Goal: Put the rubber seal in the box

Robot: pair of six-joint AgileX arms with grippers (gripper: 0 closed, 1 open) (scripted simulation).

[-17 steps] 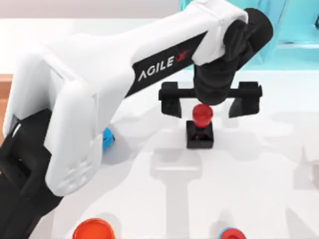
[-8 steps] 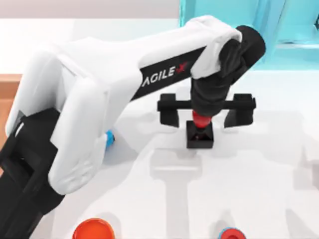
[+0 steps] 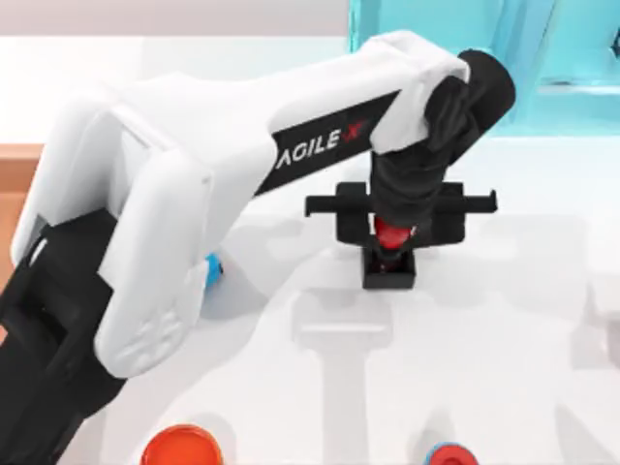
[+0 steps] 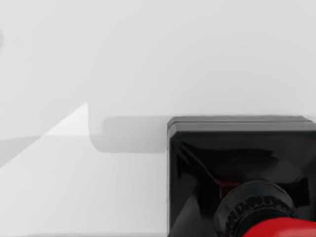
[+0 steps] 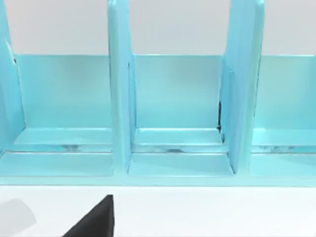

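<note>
The left arm reaches from the lower left of the top view across the white worktop [image 3: 504,368], and its left gripper [image 3: 393,232] hangs straight down over the rubber seal [image 3: 389,260], which stands upright near the middle of the worktop. The jaws have drawn in to either side of the seal's round red knob and sit right against it, so they appear to pinch the knob, while the black square base rests flat on the worktop just below. In the left wrist view the rubber seal's black base [image 4: 237,163] is seen close up from above, with the ribbed black collar and the top of the red knob at the frame's edge. The box [image 3: 15,184] shows as a strip of light brown wood at the far left edge of the worktop, well apart from the seal and mostly hidden by the arm. An orange-red round lid [image 3: 181,448] lies at the near edge left of centre, a small red-and-blue round thing [image 3: 448,453] at the near edge right of centre, and a small blue object [image 3: 211,269] peeks out beside the arm. A pale blue divided rack [image 3: 572,58] stands at the far right, and the right wrist view looks into its compartments [image 5: 177,98].
</note>
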